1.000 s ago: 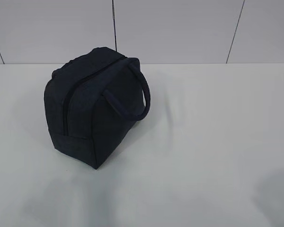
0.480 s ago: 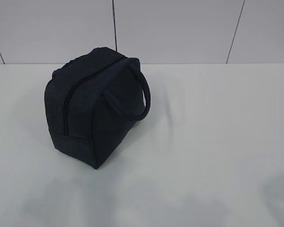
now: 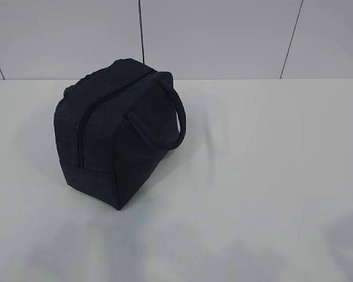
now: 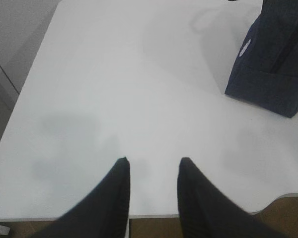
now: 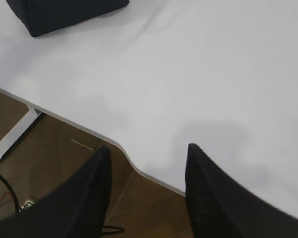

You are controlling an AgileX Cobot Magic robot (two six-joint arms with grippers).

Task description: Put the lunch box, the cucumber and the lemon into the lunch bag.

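Navy fabric forms the lunch bag (image 3: 115, 129), standing on the white bench (image 3: 265, 176) left of centre in the exterior view, zipper drawn closed; its contents cannot be seen. Lunch box, cucumber and lemon appear in no view. Left wrist view: the left pincer (image 4: 151, 166) hangs open and empty above bare bench, the bag near the upper right. Right wrist view: the right pincer (image 5: 146, 151) stands open, empty, over the bench edge. Risk: a careless approach could topple the bag.
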